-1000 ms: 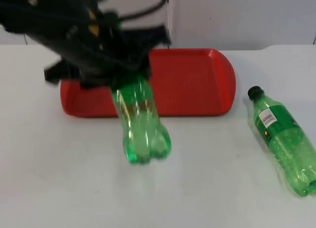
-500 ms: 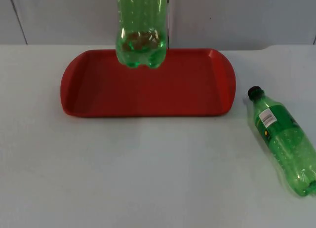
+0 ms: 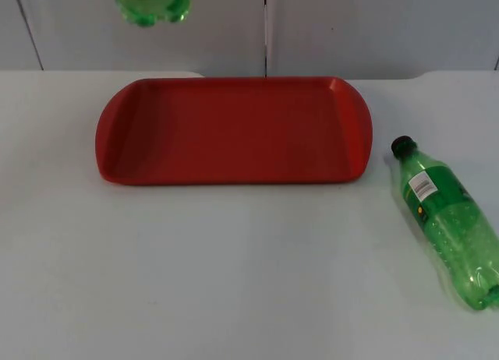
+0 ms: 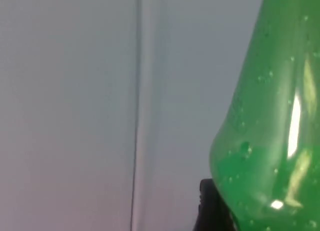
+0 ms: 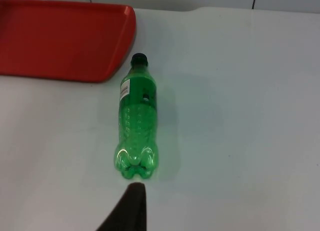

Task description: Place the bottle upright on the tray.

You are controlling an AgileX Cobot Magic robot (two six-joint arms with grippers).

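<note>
The left gripper holds one green bottle (image 3: 152,3) high above the tabletop's far left. The red tray (image 3: 234,130) lies bare; a second bottle (image 3: 448,220) lies right of it. The right gripper's state: empty; whether open or closed, cannot tell.

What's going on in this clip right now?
The left arm has a green bottle lifted high above the table, its base hanging over the far left end of the red tray, close to the partition wall. In the left wrist view that bottle sits right beside the camera, with a black fingertip next to it. A second green bottle lies on its side on the white table, right of the tray. The right arm waits above it. Nothing stands on the tray yet.
</note>
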